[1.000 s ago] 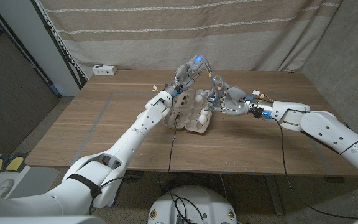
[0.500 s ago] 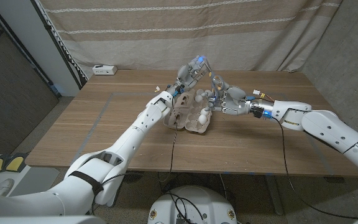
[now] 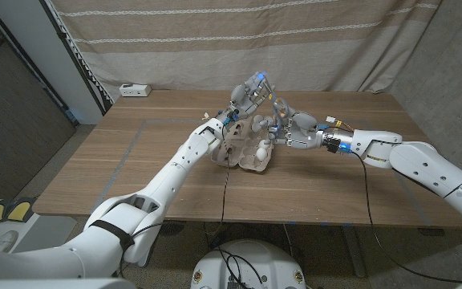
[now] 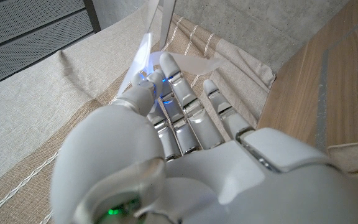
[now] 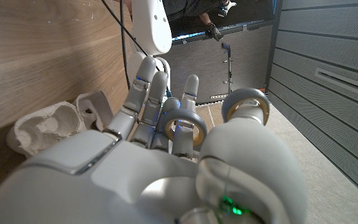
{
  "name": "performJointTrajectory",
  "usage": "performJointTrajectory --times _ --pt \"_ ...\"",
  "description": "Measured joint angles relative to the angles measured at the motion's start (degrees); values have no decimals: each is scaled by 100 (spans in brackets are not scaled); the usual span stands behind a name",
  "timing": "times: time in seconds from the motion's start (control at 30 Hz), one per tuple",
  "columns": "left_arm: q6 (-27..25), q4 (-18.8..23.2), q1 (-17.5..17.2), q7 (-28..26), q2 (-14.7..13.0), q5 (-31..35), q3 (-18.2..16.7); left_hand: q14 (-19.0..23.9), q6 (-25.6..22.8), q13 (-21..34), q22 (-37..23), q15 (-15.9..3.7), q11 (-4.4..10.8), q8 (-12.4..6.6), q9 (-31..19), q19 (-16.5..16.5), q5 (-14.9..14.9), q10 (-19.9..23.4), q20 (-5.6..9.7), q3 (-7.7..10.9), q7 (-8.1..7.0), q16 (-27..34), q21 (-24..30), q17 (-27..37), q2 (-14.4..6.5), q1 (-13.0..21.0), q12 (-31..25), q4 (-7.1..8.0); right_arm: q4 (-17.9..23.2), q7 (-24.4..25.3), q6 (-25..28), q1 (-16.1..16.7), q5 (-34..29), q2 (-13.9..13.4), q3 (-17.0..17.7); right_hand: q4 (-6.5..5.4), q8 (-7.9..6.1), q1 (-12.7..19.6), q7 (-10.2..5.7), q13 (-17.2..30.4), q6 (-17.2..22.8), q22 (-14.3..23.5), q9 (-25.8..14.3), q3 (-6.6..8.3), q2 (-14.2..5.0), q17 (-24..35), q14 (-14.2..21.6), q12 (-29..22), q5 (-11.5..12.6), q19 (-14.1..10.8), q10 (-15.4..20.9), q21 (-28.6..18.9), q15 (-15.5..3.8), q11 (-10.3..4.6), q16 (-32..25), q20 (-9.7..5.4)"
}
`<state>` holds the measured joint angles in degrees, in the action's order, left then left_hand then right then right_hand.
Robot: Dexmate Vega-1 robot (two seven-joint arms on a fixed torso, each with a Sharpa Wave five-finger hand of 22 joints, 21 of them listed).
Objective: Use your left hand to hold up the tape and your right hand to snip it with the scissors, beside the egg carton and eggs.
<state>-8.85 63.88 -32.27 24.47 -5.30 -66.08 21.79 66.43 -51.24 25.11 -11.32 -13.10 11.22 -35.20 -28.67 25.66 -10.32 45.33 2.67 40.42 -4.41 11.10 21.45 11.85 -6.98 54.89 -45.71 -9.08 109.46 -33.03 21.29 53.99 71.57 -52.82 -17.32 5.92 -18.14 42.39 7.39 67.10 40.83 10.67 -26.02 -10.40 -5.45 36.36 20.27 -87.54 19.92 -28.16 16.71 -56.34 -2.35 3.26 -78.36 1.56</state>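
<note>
On the wooden table (image 3: 135, 172), the egg carton (image 3: 245, 152) with its eggs (image 3: 261, 149) lies just below both raised hands. The right hand (image 3: 295, 131), fingers through the scissors' grey ring handles (image 5: 183, 124), points toward the left hand (image 3: 247, 95). That hand pinches a translucent tape strip (image 4: 157, 28), running upward from its fingertips, just beyond the scissors.
</note>
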Motion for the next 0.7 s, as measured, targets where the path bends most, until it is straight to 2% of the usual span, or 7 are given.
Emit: performJointTrajectory --times 0.7 --pt "-392 -221 77 284 67 -207 -75 0 20 0 0 0 2 -41 31 0 4 -18 0 -1 -21 0 44 28 3 0 0 -2 46 11 16 -59 -24 -25 -47 -1 44 0 0 -27 0 0 -16 0 0 16 13 0 -23 31 -1 89 -12 -1 0 30"
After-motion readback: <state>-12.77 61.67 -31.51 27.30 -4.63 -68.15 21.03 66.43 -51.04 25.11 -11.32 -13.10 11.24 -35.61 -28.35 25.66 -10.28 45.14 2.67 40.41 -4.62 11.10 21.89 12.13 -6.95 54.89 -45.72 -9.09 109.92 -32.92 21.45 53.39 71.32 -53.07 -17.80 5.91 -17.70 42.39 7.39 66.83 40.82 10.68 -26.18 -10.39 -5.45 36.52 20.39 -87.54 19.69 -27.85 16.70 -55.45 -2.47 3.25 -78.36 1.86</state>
